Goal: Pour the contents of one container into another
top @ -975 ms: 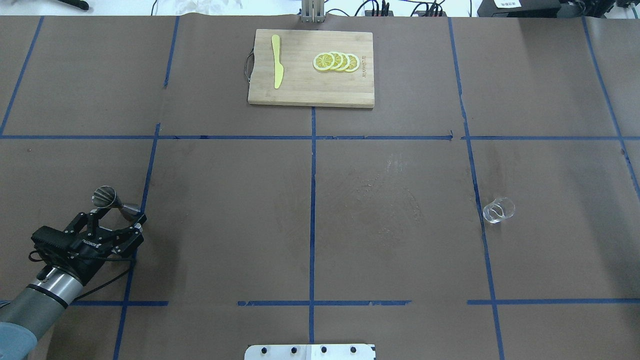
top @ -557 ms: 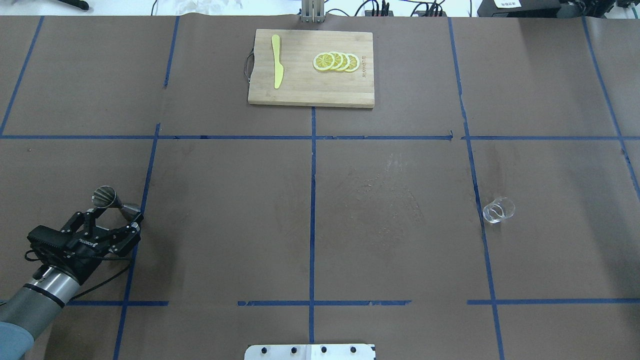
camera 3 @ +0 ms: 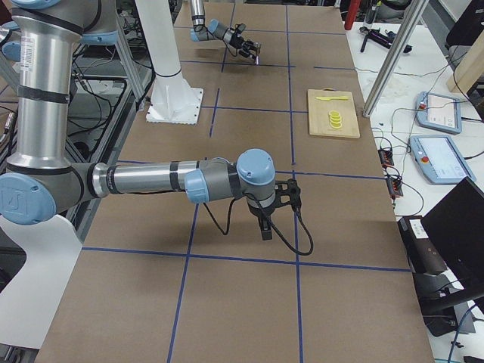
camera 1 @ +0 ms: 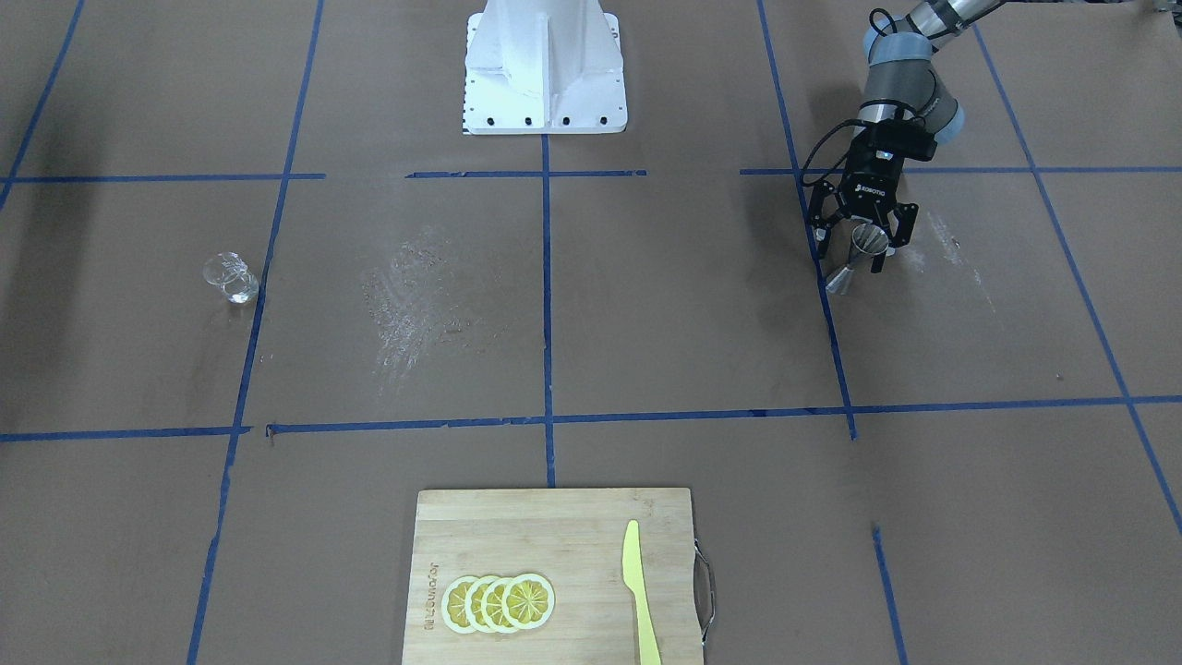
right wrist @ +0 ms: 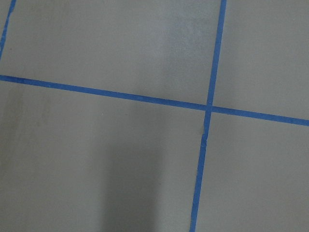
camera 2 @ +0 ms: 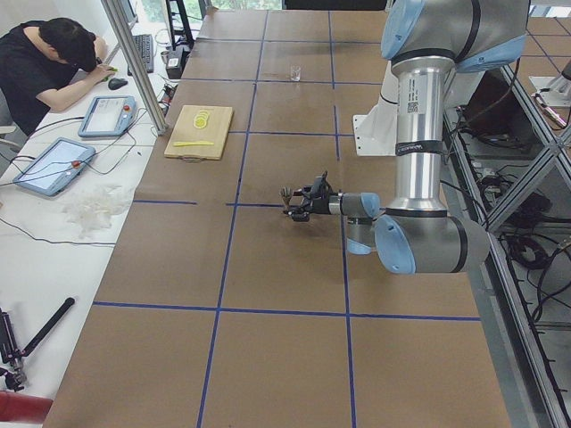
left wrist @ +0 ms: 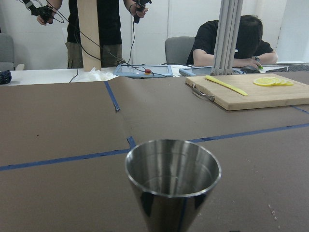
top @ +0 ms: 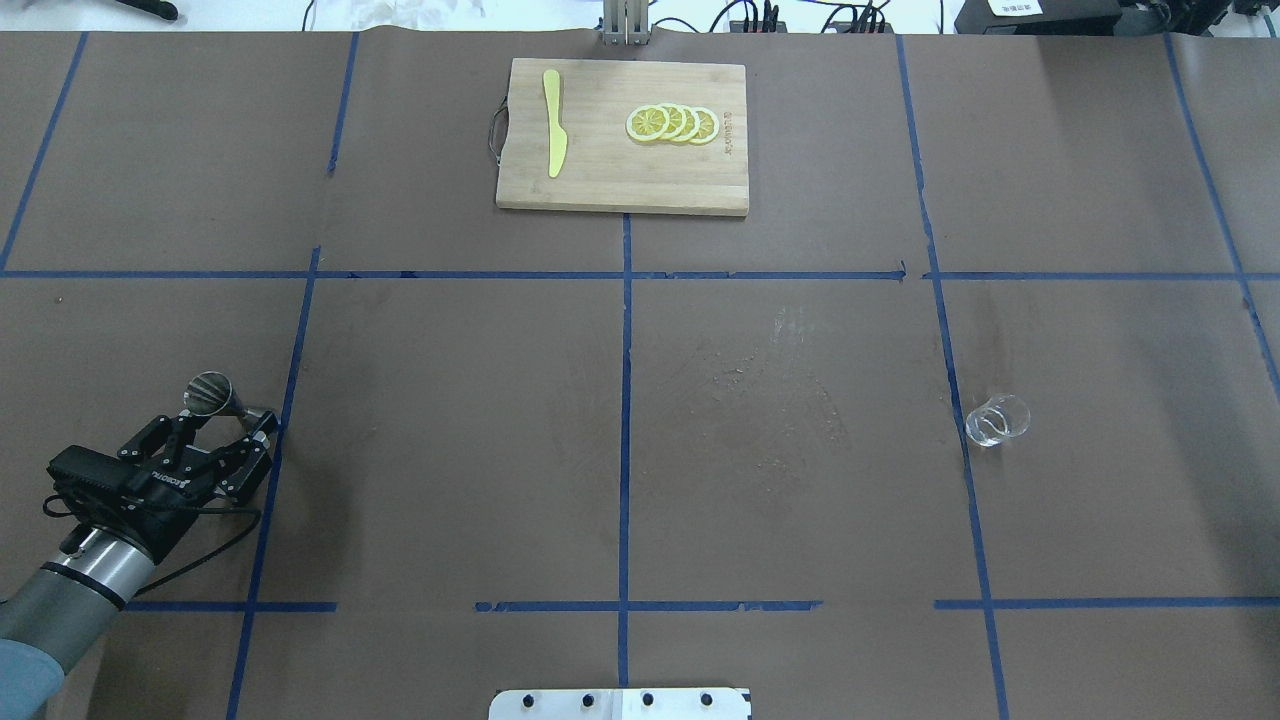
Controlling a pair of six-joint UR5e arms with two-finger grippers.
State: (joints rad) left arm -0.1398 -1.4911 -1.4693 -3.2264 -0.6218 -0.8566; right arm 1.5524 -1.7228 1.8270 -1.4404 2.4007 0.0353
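At near-left of table [top: 450, 480], L gripper [top: 230, 420] hangs open astride steel jigger [top: 212, 392] at waist (prob. for tilt-ready pinch), glass [top: 996, 420] well apart to right; R gripper [camera 3: 265, 233] state: wide open

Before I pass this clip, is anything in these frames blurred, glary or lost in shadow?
Left wrist view: the steel jigger is sharp, with bright reflections on its rim. Right wrist view: a soft dark shadow falls across the paper at lower centre. Overhead view: the clear glass shows only as faint glints.
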